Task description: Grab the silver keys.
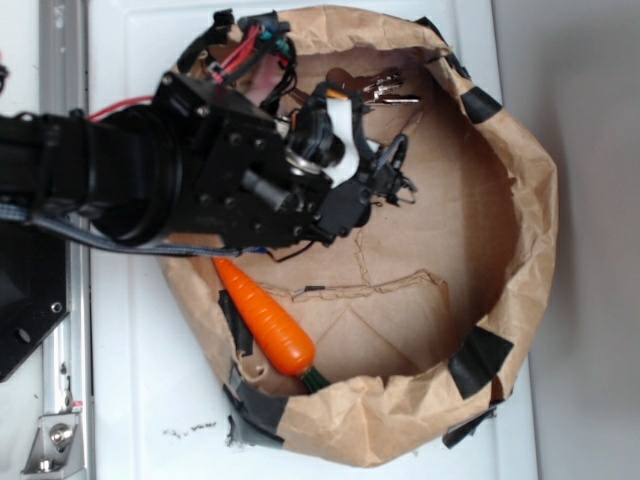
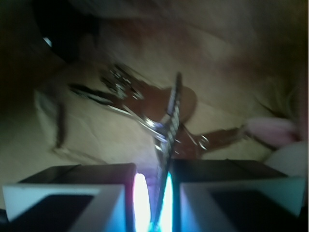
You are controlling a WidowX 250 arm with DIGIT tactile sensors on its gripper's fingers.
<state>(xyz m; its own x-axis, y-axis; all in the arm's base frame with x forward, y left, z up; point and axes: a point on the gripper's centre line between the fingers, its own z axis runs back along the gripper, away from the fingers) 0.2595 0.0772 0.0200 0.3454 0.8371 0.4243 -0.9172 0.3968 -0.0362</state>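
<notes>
Your pincer [image 2: 153, 186] is pressed onto the ring of the silver keys [image 2: 145, 104]; only lifting them remains, I judge.

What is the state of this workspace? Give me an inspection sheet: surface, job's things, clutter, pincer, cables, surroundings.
Surface: brown paper liner with rolled-up sides, creased and torn, patched with black tape.
Job's things: silver keys near the liner's top wall. In the wrist view their ring stands edge-on and runs into the pincer's gap.
Clutter: orange toy carrot at the lower left wall; blurred pink object beside the keys.
Pincer: pincer closed to a narrow gap on the ring.
Cables: red and black wires on the arm, none snagged.
Surroundings: white tabletop; metal rail on the left.
</notes>
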